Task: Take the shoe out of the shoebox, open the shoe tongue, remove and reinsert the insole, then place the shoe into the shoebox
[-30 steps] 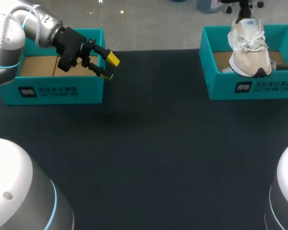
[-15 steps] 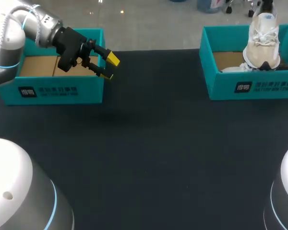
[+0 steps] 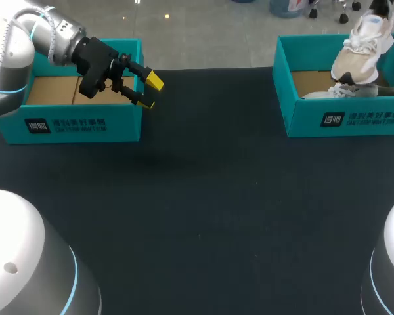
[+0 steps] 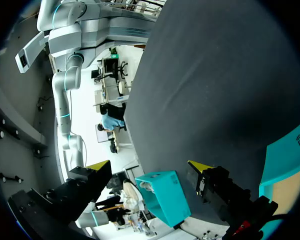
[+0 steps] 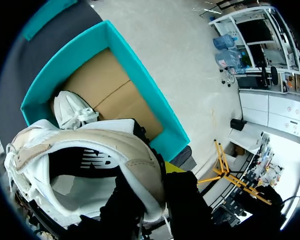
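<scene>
The shoe [image 3: 358, 47] hangs in the air above the right box [image 3: 341, 119], which stands at the far right corner of the tabletop [image 3: 210, 210]. It is tilted, toe down, with the toe close over the box's inside. The right claw [image 5: 150, 192] pinches it by the heel collar: the wrist view shows the padded rim running between the two dark fingers, one inside the shoe and one outside. A second shoe [image 5: 72, 111] lies on the cardboard floor of the same box, just under the lifted one.

The left claw [image 3: 150, 92] hovers spread and empty by the near right corner of the left box [image 3: 72, 125], at the far left of the tabletop and well apart from the shoe.

The return to the box looks nearly done; the tongue and insole steps are already behind.

The grip is the weak point, I judge. Only a soft, thin collar is clamped and the shoe's whole weight hangs below it, so a quick swing into the box could let it turn in the claw or slip free. The low toe could also catch the box's front wall on the way in and drag or tip the light box. Loose laces might snag the shoe left inside
</scene>
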Motion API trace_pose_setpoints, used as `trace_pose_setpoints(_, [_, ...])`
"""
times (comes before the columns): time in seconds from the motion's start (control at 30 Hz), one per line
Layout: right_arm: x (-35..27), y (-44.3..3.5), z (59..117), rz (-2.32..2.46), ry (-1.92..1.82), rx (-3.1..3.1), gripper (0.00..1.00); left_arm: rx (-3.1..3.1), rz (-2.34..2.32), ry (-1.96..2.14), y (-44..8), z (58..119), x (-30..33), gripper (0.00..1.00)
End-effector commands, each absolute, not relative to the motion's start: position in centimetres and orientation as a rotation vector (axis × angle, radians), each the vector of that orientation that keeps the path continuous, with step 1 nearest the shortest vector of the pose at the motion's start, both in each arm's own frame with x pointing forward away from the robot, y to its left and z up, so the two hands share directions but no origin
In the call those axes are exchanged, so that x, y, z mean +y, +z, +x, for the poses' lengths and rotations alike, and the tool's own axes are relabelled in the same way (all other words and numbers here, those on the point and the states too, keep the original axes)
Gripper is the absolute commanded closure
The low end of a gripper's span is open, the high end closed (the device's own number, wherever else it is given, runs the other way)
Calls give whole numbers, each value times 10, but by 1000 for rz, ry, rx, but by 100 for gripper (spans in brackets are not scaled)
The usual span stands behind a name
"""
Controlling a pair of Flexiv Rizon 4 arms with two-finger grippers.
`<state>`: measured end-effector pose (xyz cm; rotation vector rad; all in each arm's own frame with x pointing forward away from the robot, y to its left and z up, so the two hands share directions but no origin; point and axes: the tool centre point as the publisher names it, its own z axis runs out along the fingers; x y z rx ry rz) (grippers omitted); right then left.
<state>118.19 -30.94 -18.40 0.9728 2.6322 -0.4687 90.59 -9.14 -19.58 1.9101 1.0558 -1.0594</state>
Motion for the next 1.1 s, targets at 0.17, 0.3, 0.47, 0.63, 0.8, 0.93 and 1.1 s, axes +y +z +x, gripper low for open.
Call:
trace_pose_setpoints(0.17, [-314,-179,1176,1701,-380,2265,100,1055,1913,-1058,-196,906,-91,0])
trace_pose_setpoints(0.3, [-316,-179,1172,1865,-372,2055,100,1055,1913,-1058,-196,906,-91,0])
trace_pose_setpoints(0.47, [-325,-184,1169,2045,-421,1820,100,1055,1913,-1058,-196,906,-91,0])
trace_pose_setpoints(0.63, [-333,-187,1157,2172,-420,1636,100,1055,1913,-1058,-196,906,-91,0])
trace_pose_setpoints(0.8, [-335,-189,1155,2199,-401,1648,100,1055,1913,-1058,-196,906,-91,0])
trace_pose_setpoints(0.93, [-335,-189,1155,2199,-401,1648,100,1055,1913,-1058,-196,906,-91,0])
trace_pose_setpoints(1.1, [-335,-189,1155,2199,-401,1648,100,1055,1913,-1058,-196,906,-91,0])
